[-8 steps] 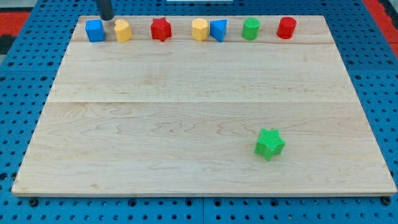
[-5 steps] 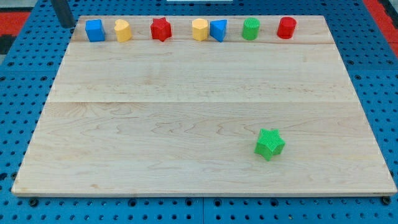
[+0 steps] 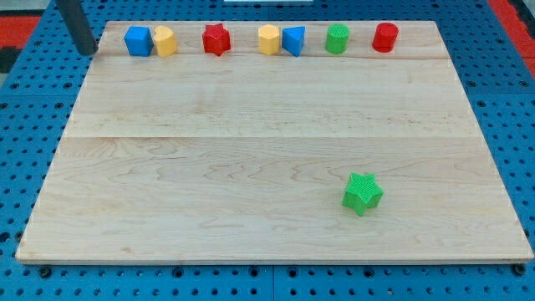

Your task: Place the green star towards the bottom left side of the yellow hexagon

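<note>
The green star (image 3: 362, 193) lies on the wooden board (image 3: 251, 159) at the lower right, far from the other blocks. Two yellow blocks stand in the row along the board's top edge, one (image 3: 165, 40) at the left and one (image 3: 268, 39) near the middle; the left one is heart-shaped, and the middle one is the hexagon. My tip (image 3: 87, 53) is at the view's top left, just off the board's left edge, left of the blue cube (image 3: 138, 40) and far from the green star.
The top row also holds a red star (image 3: 216, 38), a blue wedge-like block (image 3: 293, 40) touching the middle yellow block, a green cylinder (image 3: 337, 38) and a red cylinder (image 3: 385, 37). The blue cube touches the left yellow block. Blue pegboard surrounds the board.
My tip has moved from above the blue cube to the left, off the board. The blue cube has shifted right, against the left yellow block. The green star has not moved.
</note>
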### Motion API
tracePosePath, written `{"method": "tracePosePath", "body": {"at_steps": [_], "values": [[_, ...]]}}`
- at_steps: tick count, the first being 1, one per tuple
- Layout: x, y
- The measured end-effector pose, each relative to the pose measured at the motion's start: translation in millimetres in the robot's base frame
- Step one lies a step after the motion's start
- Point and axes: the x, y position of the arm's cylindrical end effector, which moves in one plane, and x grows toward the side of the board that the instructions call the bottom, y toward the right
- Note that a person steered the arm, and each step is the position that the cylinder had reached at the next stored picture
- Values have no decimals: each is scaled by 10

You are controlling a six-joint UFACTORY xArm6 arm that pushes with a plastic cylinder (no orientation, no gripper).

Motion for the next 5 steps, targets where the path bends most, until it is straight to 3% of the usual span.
{"method": "tracePosePath", "body": {"at_steps": [1,2,4,5], "values": [[499,556],[712,1165],[1116,3395],[1656,4279]]}}
